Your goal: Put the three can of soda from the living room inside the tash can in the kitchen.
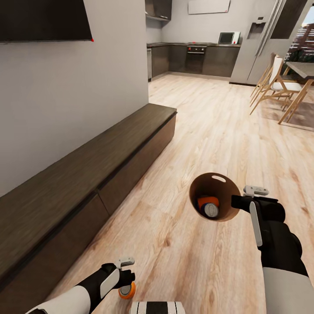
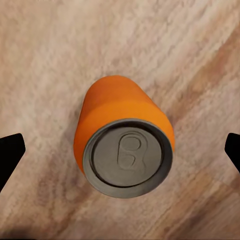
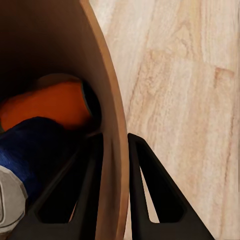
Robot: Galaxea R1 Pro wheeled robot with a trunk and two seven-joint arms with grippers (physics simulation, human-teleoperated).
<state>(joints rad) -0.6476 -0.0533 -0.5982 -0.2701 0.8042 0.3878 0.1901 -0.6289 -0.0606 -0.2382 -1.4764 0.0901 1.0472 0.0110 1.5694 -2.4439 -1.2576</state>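
Note:
My right gripper [image 1: 236,202] is shut on the rim of the tash can [image 1: 193,190], one finger inside the wall and one outside, holding it above the wooden floor. The right wrist view shows the right gripper [image 3: 115,140] pinching the brown wall of the tash can [image 3: 106,75]. Inside lie an orange can of soda [image 1: 204,201] [image 3: 50,106] and a dark blue can of soda [image 1: 211,211] [image 3: 35,150]. A second orange can of soda [image 1: 127,291] [image 2: 125,137] is under my left gripper [image 1: 129,283]. Its fingers [image 2: 10,155] stand wide apart at either side, not touching it.
A long low dark wooden bench [image 1: 87,174] runs along the wall at the left, under a wall TV [image 1: 43,19]. Far ahead are the kitchen cabinets with the oven [image 1: 196,50] and the steel fridge [image 1: 257,43]. Wooden chairs [image 1: 274,83] and a table [image 1: 305,69] stand at the right.

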